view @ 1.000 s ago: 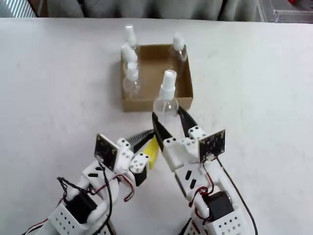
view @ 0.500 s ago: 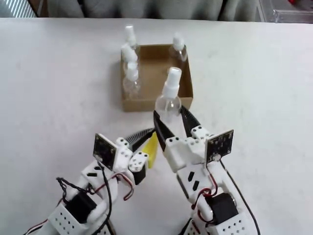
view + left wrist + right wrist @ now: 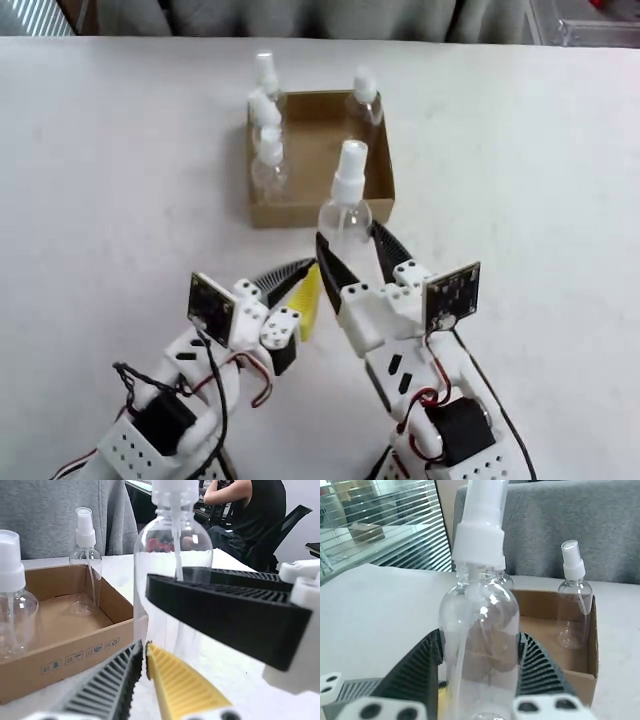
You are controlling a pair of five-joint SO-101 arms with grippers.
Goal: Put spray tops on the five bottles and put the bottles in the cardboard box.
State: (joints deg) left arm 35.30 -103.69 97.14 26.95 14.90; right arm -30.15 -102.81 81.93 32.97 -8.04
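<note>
My right gripper (image 3: pixel 349 252) is shut on a clear bottle (image 3: pixel 345 207) with a white spray top, held upright just before the near wall of the cardboard box (image 3: pixel 322 213). In the right wrist view the bottle (image 3: pixel 480 630) stands between black fingers (image 3: pixel 417 672). Three capped bottles (image 3: pixel 268 160) line the box's left side and one (image 3: pixel 365 97) stands in its far right corner. My left gripper (image 3: pixel 298 283) is shut on nothing, close beside the right one; its grey and yellow fingers (image 3: pixel 172 680) meet below the held bottle (image 3: pixel 172 555).
The box (image 3: pixel 65 635) sits mid-table on a white tabletop (image 3: pixel 520 170) with free room on both sides. A grey cloth hangs behind the table's far edge. The two grippers are almost touching in front of the box.
My right arm has shifted slightly to the right with the bottle. The left gripper has barely moved.
</note>
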